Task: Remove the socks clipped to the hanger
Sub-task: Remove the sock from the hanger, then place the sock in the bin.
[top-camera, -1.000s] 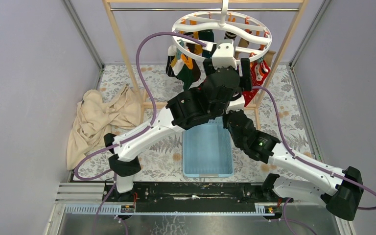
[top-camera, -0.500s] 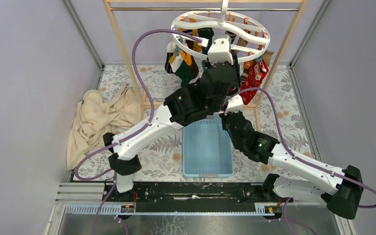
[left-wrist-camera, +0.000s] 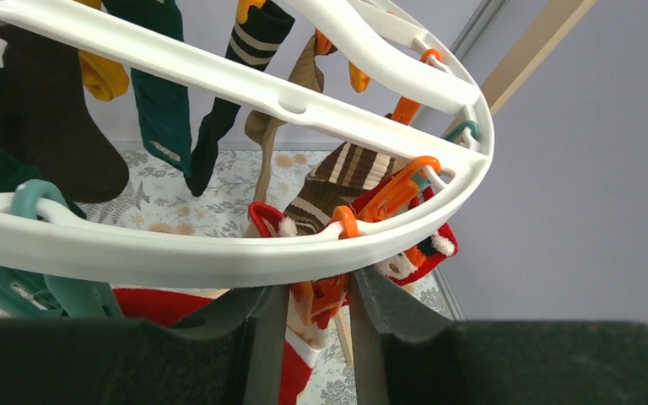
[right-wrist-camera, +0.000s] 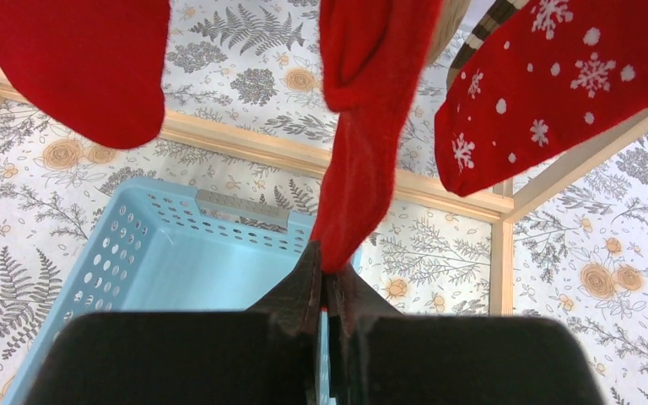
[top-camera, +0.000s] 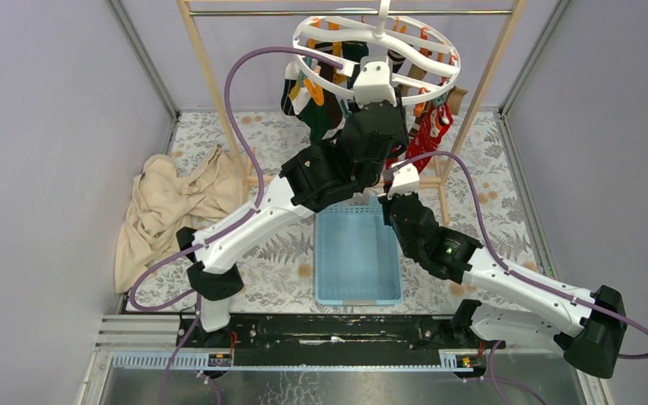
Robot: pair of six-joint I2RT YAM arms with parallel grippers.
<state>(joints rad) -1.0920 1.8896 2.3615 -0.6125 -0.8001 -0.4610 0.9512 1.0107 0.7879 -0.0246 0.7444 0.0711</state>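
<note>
The white ring hanger [top-camera: 448,71] hangs from the rack with several socks clipped under it: dark green [left-wrist-camera: 164,110], brown [left-wrist-camera: 51,126], striped [left-wrist-camera: 337,173] and red ones. My left gripper [left-wrist-camera: 318,293] reaches up under the hanger's rim [left-wrist-camera: 219,257], its jaws pressed on either side of an orange clip [left-wrist-camera: 327,297] that holds a red sock with a white cuff [left-wrist-camera: 297,363]. Below, my right gripper [right-wrist-camera: 327,272] is shut on the lower tip of a hanging red sock [right-wrist-camera: 371,126]. Two more red socks hang beside it, a plain one [right-wrist-camera: 76,67] and a snowflake one [right-wrist-camera: 557,84].
A light blue basket [top-camera: 322,253] sits on the floral table under the hanger and right gripper. A beige cloth [top-camera: 164,207] lies at the left. The wooden rack frame [top-camera: 211,93] and its base bar [right-wrist-camera: 245,143] stand around the hanger.
My left gripper has narrowed its jaws onto the orange clip. The hanger swung slightly left. My right gripper kept its hold.
</note>
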